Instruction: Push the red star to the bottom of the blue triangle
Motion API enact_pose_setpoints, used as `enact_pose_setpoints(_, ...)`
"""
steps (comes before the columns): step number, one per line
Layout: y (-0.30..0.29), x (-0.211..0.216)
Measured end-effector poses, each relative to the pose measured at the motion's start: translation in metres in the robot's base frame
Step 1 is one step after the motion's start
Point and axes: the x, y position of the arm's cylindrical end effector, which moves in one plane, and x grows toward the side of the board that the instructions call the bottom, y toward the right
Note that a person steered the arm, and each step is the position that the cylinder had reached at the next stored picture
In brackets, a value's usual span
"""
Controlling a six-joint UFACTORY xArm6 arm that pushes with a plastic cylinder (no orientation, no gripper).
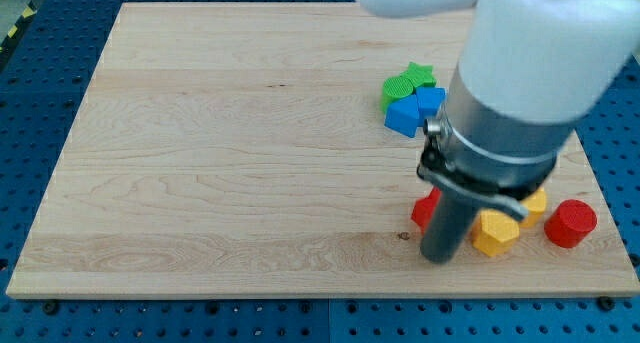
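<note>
My tip (439, 258) rests on the board near the view's bottom right. A red block (425, 209), mostly hidden behind the rod so that its shape cannot be made out, touches the rod on its left side. Two blue blocks sit higher up: one (404, 113) angular, the other (431, 101) partly hidden by the arm. The red block lies below them, a clear gap apart.
A green star (420, 76) and a green round block (397, 87) sit just above the blue blocks. A yellow block (496, 233) lies right of my tip, another yellow one (535, 205) behind it, and a red cylinder (570, 223) near the board's right edge.
</note>
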Motion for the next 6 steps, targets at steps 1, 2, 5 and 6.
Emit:
enact_pose_setpoints(1,-0.022,-0.046)
enact_pose_setpoints(2,-0.036,-0.047)
enact_pose_setpoints(5,0.026,-0.04)
enact_pose_setpoints(6,0.024,-0.059)
